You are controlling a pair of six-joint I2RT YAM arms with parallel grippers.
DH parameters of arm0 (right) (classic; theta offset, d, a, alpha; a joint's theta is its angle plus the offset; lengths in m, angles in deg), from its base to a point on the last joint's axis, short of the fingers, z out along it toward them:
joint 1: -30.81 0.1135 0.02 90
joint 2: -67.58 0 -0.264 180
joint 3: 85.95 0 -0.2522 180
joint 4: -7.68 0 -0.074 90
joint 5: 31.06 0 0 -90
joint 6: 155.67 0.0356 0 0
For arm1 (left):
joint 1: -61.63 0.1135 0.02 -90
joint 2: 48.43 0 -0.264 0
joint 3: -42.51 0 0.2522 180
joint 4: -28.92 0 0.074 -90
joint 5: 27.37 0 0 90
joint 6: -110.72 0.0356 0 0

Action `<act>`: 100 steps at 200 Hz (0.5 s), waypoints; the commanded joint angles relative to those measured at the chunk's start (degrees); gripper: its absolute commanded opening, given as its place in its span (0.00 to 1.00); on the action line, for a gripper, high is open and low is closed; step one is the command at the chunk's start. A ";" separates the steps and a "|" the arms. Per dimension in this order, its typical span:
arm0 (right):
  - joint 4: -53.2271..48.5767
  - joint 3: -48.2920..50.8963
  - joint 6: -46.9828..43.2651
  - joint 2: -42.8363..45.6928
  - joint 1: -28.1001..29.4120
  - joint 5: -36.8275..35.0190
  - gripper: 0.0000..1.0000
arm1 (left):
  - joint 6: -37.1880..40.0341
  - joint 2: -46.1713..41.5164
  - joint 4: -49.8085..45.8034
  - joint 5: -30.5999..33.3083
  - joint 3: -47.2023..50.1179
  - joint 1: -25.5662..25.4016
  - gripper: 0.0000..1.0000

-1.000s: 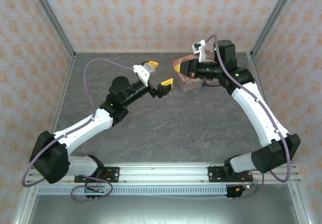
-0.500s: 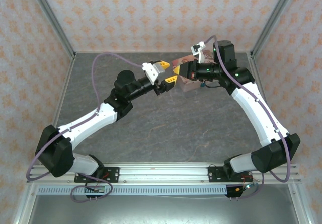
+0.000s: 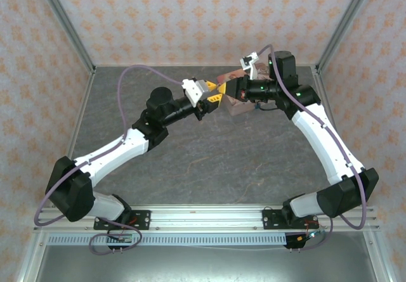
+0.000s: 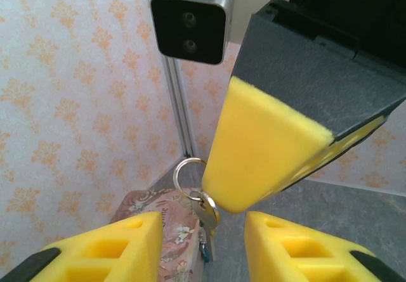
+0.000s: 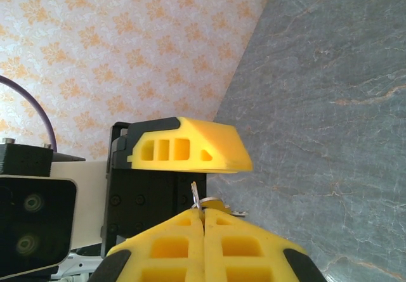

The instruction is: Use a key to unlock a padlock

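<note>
- Table [image 3: 209, 161]: grey, stone-veined top, enclosed by orange-patterned wall panels [image 3: 190, 16].
- Rail [image 3: 203, 217]: metal, along the near edge, carrying both arm bases.
- Left arm [image 3: 120, 149]: white and black, reaching up and to the right, with a purple cable [image 3: 136, 71] arching over it.
- Left gripper [image 3: 211, 93]: yellow fingers, pointed at the right gripper [image 3: 226, 87], tips close together.
- Right arm [image 3: 323, 136]: bent inward from the right side.
- Pink box [image 3: 240, 109]: just beside both grippers, toward the far wall.
</note>
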 commanded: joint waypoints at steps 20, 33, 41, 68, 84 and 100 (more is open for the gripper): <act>2.37 -0.78 0.74 0.33 0.48 1.40 0.00 | 1.15 0.88 -0.71 0.80 -1.80 -0.21 0.33; 2.34 -0.60 0.57 0.29 0.47 1.26 0.00 | 1.16 1.00 -0.80 1.07 -1.80 -0.21 0.27; 2.29 -0.55 0.58 0.37 0.47 1.12 0.00 | 1.15 0.98 -0.80 1.16 -1.81 -0.21 0.24; 2.25 -0.34 0.27 0.44 0.48 0.83 0.00 | 1.15 0.83 -1.24 1.93 -1.71 -0.21 0.16; 2.18 -0.17 -0.09 0.68 0.41 0.66 0.00 | 1.54 0.61 -1.48 2.58 -1.32 -0.21 0.11; 0.73 -0.16 -1.72 0.97 0.29 0.03 0.00 | 2.36 -0.18 -2.93 3.01 -1.26 -0.21 0.05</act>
